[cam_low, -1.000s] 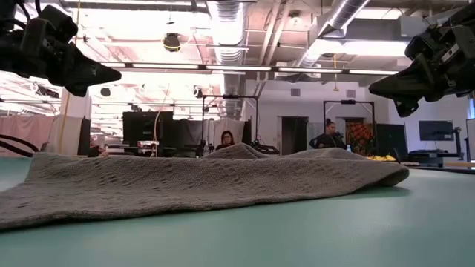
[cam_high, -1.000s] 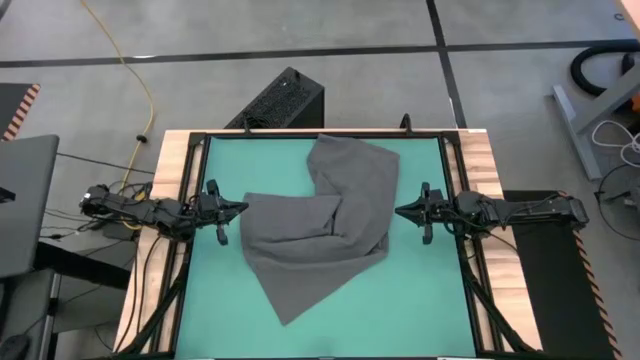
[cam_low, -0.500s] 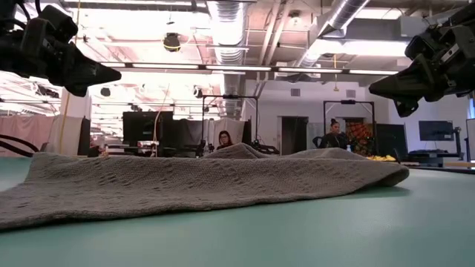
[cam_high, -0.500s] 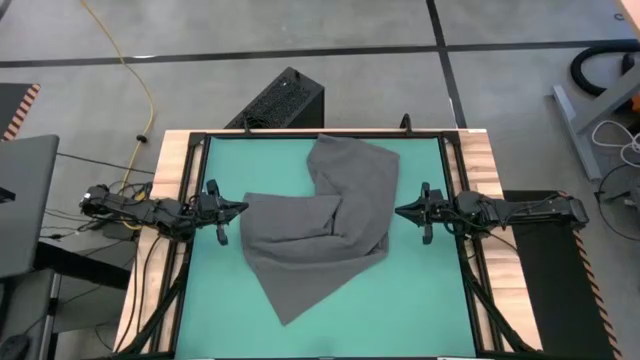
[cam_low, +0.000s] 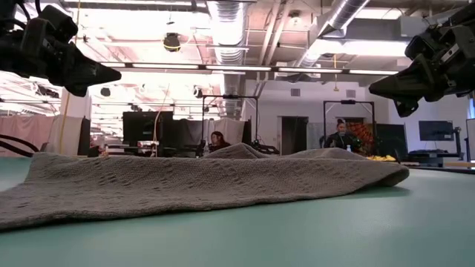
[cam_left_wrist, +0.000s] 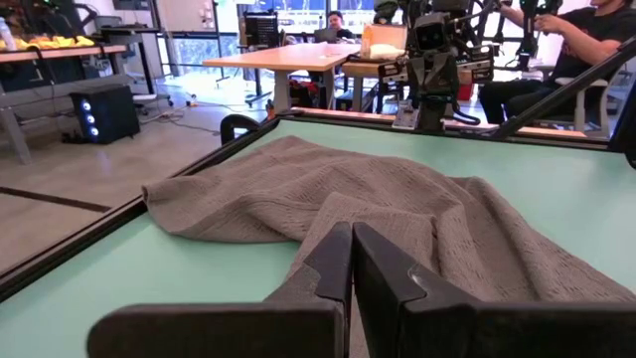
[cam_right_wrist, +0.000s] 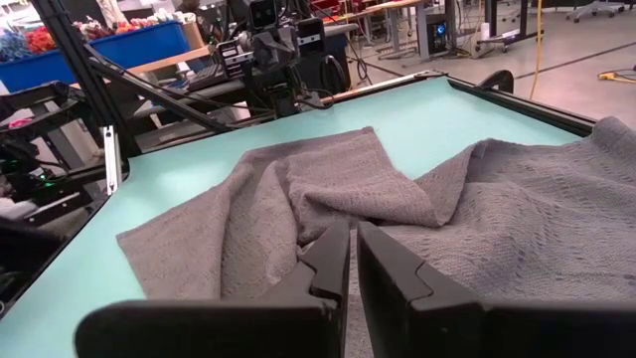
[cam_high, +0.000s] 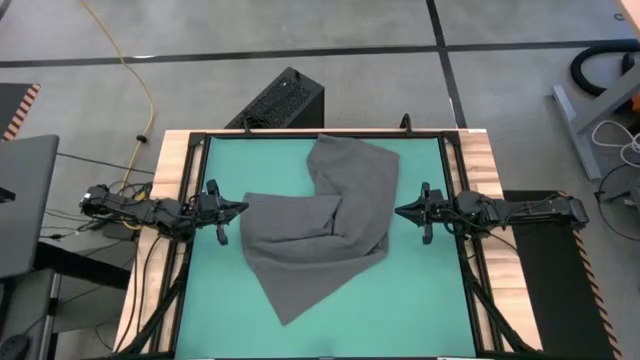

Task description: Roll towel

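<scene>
The dark grey towel [cam_high: 320, 225] lies crumpled on the teal mat [cam_high: 425, 290]. One part of it is folded over the middle, one corner points to the near edge and another part reaches the far edge. My left gripper [cam_high: 243, 208] hovers shut at the towel's left edge, pointing level toward it and raised above the mat [cam_low: 115, 74]. My right gripper [cam_high: 398, 212] hovers slightly open at the towel's right edge, also level and raised [cam_low: 373, 87]. In both wrist views the towel [cam_left_wrist: 397, 199] [cam_right_wrist: 397, 199] lies ahead of and below the fingers.
A black frame [cam_high: 190, 180] and wooden strips border the mat. A black box [cam_high: 285, 100] stands on the floor beyond the far edge. Bare mat shows at the near left and near right. People sit at desks in the room behind.
</scene>
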